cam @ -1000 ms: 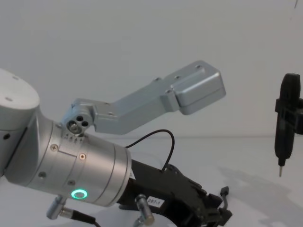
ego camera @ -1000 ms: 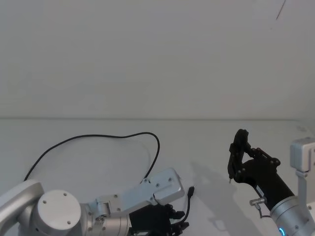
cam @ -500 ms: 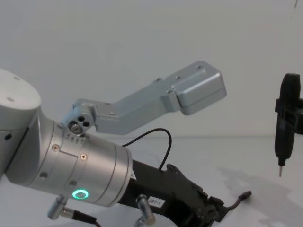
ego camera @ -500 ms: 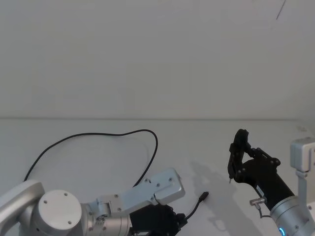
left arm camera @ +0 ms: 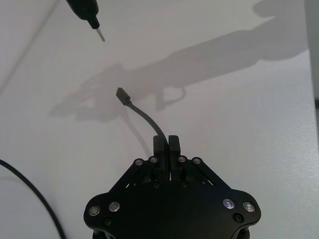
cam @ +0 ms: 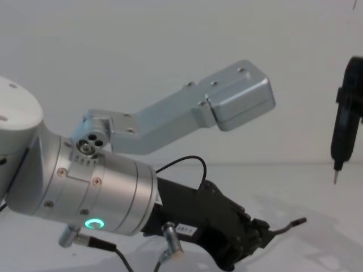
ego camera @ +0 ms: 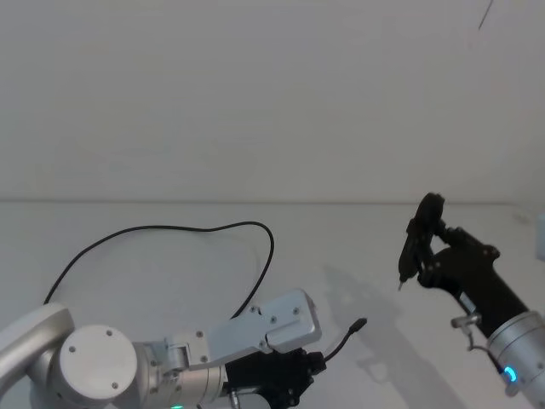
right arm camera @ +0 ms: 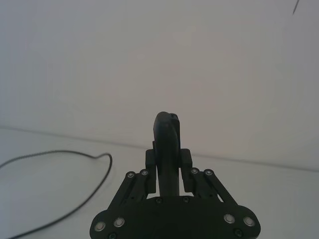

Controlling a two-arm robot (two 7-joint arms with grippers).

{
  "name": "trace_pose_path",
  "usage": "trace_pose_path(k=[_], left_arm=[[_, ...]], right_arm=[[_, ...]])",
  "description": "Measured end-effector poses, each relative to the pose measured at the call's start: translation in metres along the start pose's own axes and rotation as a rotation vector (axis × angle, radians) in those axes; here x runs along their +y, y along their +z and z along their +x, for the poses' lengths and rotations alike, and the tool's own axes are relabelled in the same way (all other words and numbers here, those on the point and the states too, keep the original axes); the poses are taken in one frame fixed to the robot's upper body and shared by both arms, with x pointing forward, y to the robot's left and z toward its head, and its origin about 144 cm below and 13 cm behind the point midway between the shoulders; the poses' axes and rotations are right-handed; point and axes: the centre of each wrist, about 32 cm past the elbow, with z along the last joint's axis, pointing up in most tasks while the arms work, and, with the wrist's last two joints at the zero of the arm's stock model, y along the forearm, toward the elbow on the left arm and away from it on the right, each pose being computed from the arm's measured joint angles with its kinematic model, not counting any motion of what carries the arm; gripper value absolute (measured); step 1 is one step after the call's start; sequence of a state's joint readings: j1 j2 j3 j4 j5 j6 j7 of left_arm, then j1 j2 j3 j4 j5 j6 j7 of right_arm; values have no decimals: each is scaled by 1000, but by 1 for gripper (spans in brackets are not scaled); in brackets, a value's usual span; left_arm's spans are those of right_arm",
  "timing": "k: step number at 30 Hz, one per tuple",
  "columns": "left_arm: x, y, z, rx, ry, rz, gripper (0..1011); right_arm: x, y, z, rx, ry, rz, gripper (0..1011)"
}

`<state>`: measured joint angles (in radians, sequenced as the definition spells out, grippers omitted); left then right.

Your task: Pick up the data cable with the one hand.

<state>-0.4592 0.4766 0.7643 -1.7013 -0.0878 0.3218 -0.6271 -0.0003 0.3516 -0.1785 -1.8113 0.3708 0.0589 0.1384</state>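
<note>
The data cable (ego camera: pixel 170 228) is a thin black cord looping across the white table. Its short end sticks out past my left gripper (ego camera: pixel 317 362) to a small dark plug (ego camera: pixel 361 324). In the left wrist view that gripper (left arm camera: pixel 164 141) is shut on the cable, and the plug (left arm camera: pixel 120 93) hangs above its own shadow. The chest view shows the same gripper (cam: pixel 265 231) low, with the plug (cam: pixel 300 221) off the table. My right gripper (ego camera: pixel 428 256) is raised at the right, shut on a slim black pen-like tool (ego camera: pixel 417 243).
The pen-like tool's tip (cam: pixel 334 178) points down above the table, to the right of the plug. A silver bracket (cam: pixel 227 105) on my left arm juts over the gripper. The cable's far loop (right arm camera: pixel 60 209) lies on the table to the left.
My left gripper has risen a little with the cable, and the plug end has swung out to the right and up. The right arm with its tool has moved up.
</note>
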Motion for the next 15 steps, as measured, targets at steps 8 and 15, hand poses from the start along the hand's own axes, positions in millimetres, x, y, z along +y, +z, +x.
trace_pose_path(k=[8, 15], left_arm=[[6, 2, 2, -101, 36, -28, 54], [12, 5, 5, -193, 77, -49, 54]], right_arm=[[-1, 24, 16, 50, 36, 29, 283], [-2, 35, 25, 84, 53, 33, 283]])
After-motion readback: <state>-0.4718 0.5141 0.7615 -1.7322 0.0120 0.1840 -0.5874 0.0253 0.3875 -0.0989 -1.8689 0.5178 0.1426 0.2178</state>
